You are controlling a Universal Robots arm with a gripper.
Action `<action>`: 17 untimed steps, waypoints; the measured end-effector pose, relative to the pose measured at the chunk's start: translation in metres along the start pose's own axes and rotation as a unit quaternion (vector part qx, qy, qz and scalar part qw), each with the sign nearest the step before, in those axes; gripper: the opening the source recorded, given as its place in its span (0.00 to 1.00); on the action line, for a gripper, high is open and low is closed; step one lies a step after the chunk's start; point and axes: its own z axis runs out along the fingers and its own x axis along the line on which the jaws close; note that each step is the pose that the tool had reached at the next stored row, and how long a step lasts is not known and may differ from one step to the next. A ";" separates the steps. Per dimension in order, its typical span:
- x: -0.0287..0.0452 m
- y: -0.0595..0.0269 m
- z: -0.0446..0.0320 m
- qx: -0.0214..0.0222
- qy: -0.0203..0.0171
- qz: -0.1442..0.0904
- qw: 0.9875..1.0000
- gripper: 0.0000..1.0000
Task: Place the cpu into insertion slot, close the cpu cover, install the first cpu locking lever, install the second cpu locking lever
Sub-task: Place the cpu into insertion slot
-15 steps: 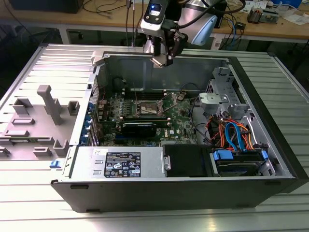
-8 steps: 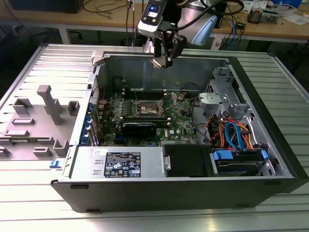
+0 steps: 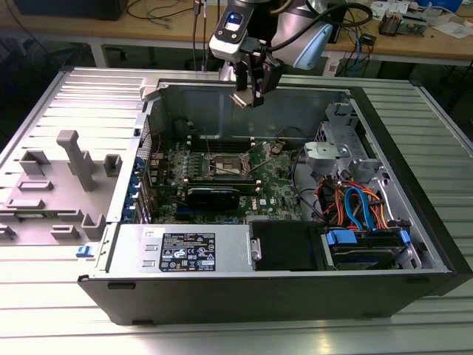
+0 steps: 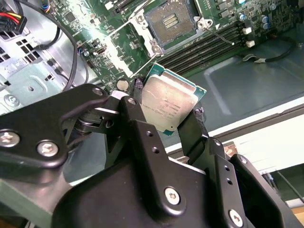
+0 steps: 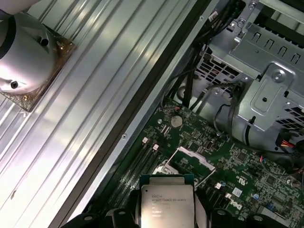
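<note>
Clamping one cpu (image 4: 172, 103), one tool (image 4: 168, 99), one insertion slot (image 4: 172, 21) uncovered below

1. Open PC case (image 3: 259, 296) sits on ribbed metal table (image 3: 52, 318); the fingers (image 3: 251, 92) hang above its back part.
2. Green board (image 3: 277, 194) lies flat inside, below the fingers.
3. Long black mem slots (image 4: 209, 45) run across the board, beyond the fingers in the second wrist view.
4. Coin batt (image 4: 122, 85) shows just beside one finger there.
5. PSU box (image 3: 185, 250) w/ black label is at the case front, well apart from the fingers.
6. Silver drive cage (image 3: 340, 151) & orange/blue cables (image 3: 355, 203) are to the exterior view's right of the fingers.
7. Grey plastic blocks (image 3: 74, 159) stand well to the exterior view's left of the fingers.
8. Wooden bench (image 3: 170, 22) is behind the fingers.
</note>
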 end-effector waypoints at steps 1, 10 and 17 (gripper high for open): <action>-0.0001 0.0000 0.0007 0.000 0.000 0.008 1.000 0.54; -0.0001 -0.0002 0.0025 0.000 -0.003 0.039 0.999 0.54; -0.0001 -0.0002 0.0025 0.000 -0.003 0.039 0.999 0.54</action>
